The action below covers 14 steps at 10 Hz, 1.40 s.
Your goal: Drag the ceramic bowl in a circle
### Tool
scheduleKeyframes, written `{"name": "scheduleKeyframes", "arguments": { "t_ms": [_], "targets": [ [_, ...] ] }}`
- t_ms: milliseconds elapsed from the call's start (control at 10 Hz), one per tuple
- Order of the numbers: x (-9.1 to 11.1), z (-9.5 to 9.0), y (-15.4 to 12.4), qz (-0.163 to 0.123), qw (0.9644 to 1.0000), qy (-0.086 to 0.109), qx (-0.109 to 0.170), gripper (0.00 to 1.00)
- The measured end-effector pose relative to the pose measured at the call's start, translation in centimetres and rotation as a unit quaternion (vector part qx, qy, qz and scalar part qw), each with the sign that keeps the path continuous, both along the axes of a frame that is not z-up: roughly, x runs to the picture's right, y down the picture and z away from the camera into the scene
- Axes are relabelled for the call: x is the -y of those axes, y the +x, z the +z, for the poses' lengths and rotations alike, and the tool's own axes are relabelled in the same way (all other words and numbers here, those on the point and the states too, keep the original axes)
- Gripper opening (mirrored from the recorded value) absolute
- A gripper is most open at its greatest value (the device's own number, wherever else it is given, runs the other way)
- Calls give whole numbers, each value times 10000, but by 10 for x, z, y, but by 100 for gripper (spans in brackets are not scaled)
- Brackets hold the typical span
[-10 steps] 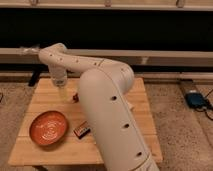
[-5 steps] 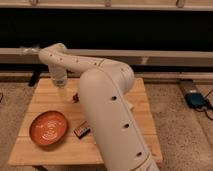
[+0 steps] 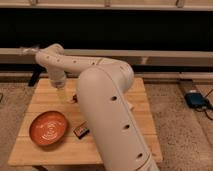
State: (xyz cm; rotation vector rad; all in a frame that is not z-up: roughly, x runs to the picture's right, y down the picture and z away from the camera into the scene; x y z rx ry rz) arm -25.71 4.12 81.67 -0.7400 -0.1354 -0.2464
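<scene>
The ceramic bowl (image 3: 48,128) is wide, shallow and orange-red with lighter rings inside. It sits on the front left of the wooden table (image 3: 125,85). My white arm reaches from the lower right up over the table, bends at the far left and points down. The gripper (image 3: 61,94) hangs at its end over the table's back left, behind the bowl and apart from it.
A small dark rectangular block (image 3: 81,130) lies just right of the bowl. A small reddish thing (image 3: 75,98) shows beside the arm. A dark wall with a ledge runs behind the table. A blue object (image 3: 196,99) lies on the floor at the right.
</scene>
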Motion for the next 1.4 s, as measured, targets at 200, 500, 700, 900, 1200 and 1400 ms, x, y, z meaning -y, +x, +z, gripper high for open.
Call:
{"name": "scheduleKeyframes", "arguments": {
  "t_ms": [200,500,700,900,1200,1400],
  "targets": [
    [-18,-17,-12,85,9999,110,-64,74],
    [-58,-39,-55,234,9994,232,41,74],
    [-74,-23,-71,298,9993,178,99,74],
    [-83,3,-95,267,9994,82,192,74],
    [-84,27,-103,168,9997,77,179,74],
    [-88,34,-103,85,9998,81,148,74]
  ]
}}
